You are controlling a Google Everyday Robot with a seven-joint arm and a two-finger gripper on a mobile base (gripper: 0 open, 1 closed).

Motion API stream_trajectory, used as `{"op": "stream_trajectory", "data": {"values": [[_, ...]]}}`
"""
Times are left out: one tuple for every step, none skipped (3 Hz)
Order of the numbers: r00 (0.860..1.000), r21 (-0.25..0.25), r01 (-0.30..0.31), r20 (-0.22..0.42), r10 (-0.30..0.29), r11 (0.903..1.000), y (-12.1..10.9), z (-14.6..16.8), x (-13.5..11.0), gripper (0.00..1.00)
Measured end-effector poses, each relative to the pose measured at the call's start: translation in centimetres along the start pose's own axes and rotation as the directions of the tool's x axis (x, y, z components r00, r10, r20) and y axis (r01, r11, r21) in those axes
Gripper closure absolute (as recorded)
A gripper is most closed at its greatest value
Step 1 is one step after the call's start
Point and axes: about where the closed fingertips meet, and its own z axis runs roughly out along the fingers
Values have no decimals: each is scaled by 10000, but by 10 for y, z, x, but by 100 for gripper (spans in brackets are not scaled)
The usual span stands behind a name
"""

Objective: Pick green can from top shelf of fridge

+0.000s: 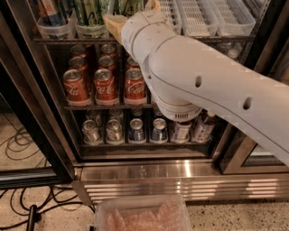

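Note:
The fridge [34, 113] stands open in front of me. Its top shelf [58, 40] holds clear and white slotted bins [198, 18]. Slim green cans [88, 10] stand in the left bins, cut off by the top edge, and another green can [128, 6] shows just above my wrist. My gripper [132, 13] is at the end of the big white arm [203, 85], reaching into the top shelf right at those green cans. The arm hides much of the shelf's middle.
Red Coca-Cola cans [106, 83] fill the middle rack. Silver-blue cans [135, 131] and bottles of dark drink stand on the lowest rack, above the ribbed steel base [180, 178]. A clear tub [140, 214] sits at the bottom edge. Cables [27, 207] lie on the floor at left.

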Motion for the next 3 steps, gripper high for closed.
{"op": "stream_trajectory", "data": {"values": [[10000, 190, -95, 29, 94, 9998, -8, 4, 0, 35], [9997, 158, -251, 28, 251, 9996, -10, 10, 1, 35], [9994, 23, -356, -14, 356, 9994, -8, 18, 2, 36]]}}
